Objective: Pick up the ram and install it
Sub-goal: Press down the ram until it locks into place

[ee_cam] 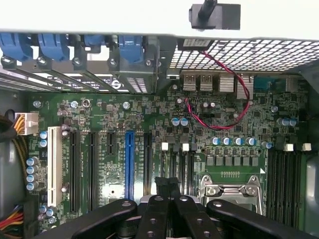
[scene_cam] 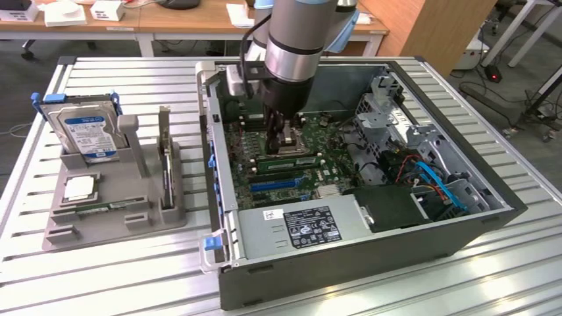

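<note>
the arm reaches down into the open computer case (scene_cam: pixel 491 217), with the gripper (scene_cam: pixel 287 139) low over the motherboard (scene_cam: pixel 263 148). a green ram stick (scene_cam: pixel 288 160) lies along a slot just under the fingertips in the exterior view, right beside the processor socket (ee_cam: pixel 230 188). whether it is fully seated or only resting in the slot can't be told. in the wrist view the 2 fingers (ee_cam: pixel 160 191) stand close together, nearly touching, with a thin dark strip between them that may be the stick's edge; i can't say for sure that anything is pinched there.

on the exterior view's left a grey holder (scene_cam: pixel 114 204) carries a hard drive (scene_cam: pixel 88 131) standing up and a small square chip (scene_cam: pixel 79 189) lying flat.

the stick looks light, thin and stiff, but brittle if bent, and its chips and contact edge are best left untouched. the sensible hold is across the 2 flat faces near the middle of the long top edge, so it stays level.
</note>
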Available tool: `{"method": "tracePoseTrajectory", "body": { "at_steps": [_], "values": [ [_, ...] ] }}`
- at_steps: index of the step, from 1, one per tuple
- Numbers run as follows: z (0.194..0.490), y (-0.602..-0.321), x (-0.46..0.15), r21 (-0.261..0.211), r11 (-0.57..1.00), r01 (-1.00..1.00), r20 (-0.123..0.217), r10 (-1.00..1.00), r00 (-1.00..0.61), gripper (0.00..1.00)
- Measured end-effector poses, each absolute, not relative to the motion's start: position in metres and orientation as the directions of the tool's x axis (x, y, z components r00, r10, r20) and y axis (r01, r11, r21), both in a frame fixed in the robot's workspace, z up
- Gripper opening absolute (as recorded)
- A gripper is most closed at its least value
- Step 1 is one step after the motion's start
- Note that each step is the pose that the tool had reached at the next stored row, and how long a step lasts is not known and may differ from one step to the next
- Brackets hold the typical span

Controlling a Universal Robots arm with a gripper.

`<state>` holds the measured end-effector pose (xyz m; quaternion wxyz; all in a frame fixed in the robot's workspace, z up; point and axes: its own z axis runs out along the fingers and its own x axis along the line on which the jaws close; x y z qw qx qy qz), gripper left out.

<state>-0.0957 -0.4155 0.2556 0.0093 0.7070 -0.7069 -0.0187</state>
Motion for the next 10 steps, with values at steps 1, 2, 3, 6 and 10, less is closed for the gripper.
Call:
{"method": "tracePoseTrajectory", "body": {
  "at_steps": [1,2,3,6,10],
  "values": [
    [0.2549,-0.4155,-0.0958,0.040,0.000,-0.999,-0.013,-1.000,0.000,0.09],
    [0.2543,-0.4155,-0.0959,0.040,0.000,-0.999,-0.013,-1.000,0.000,0.09],
    [0.2535,-0.4155,-0.0960,0.040,0.000,-0.999,-0.013,-1.000,0.000,0.09],
    [0.2506,-0.4155,-0.0961,0.040,0.000,-0.999,-0.013,-1.000,0.000,0.09],
    [0.2483,-0.4155,-0.0963,0.040,0.000,-0.999,-0.013,-1.000,0.000,0.09]
  ]
}}
